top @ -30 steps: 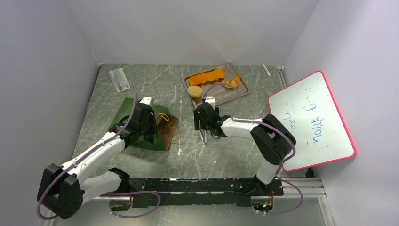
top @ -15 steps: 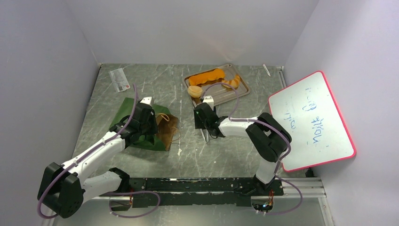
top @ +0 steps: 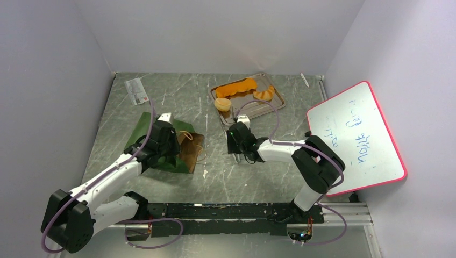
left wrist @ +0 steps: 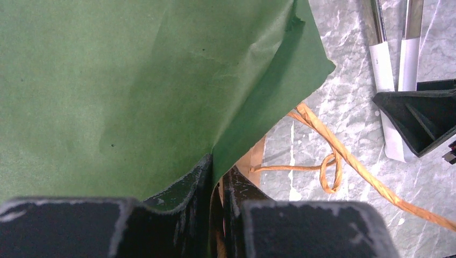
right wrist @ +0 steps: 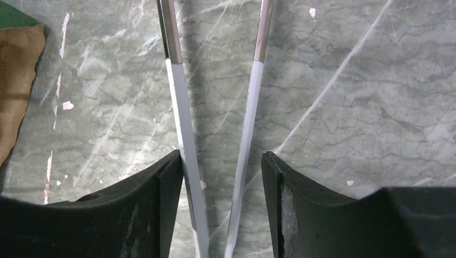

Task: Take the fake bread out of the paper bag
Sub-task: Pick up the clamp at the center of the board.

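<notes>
The left hand (left wrist: 216,172) is pinching an edge of the paper bag (left wrist: 134,80). The right hand (right wrist: 220,156) is part open around metal tongs (right wrist: 180,107) on the counter (right wrist: 349,107).

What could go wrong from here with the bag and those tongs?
1. The left gripper pinches only a thin edge of the paper bag, so the paper may slip or tear.
2. The cord handle lies loose by the bag's mouth and could snag the tongs at the right gripper.
3. The bag lies flat, so the tongs may just push it.
</notes>
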